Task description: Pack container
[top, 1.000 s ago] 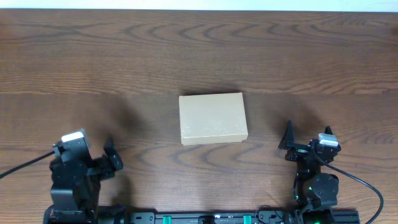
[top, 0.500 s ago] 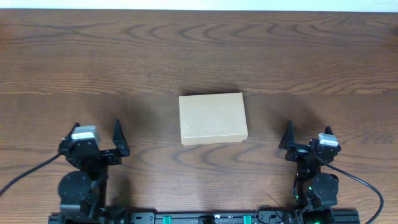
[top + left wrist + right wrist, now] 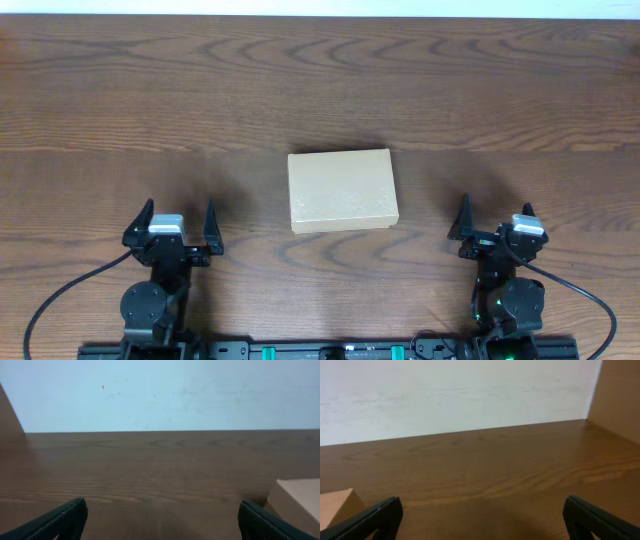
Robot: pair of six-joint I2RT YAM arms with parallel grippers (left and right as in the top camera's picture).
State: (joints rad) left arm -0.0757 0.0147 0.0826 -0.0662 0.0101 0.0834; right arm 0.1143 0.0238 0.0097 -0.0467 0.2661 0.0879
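Tan cardboard container (image 3: 342, 190), seemingly closed, at table (image 3: 500, 90) centre, likely light, stiff yet crushable, best gripped across its side edges; left hand (image 3: 175, 219) at 7 o'clock, right hand (image 3: 495, 218) at 5 o'clock, both spread, empty.

Left end effector (image 3: 177, 214) has swung rightward, facing forward.

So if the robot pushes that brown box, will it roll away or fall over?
Probably neither: the box lies flat and low on the table, so it should slide. It looks like plain cardboard, so likely light and easily dented.
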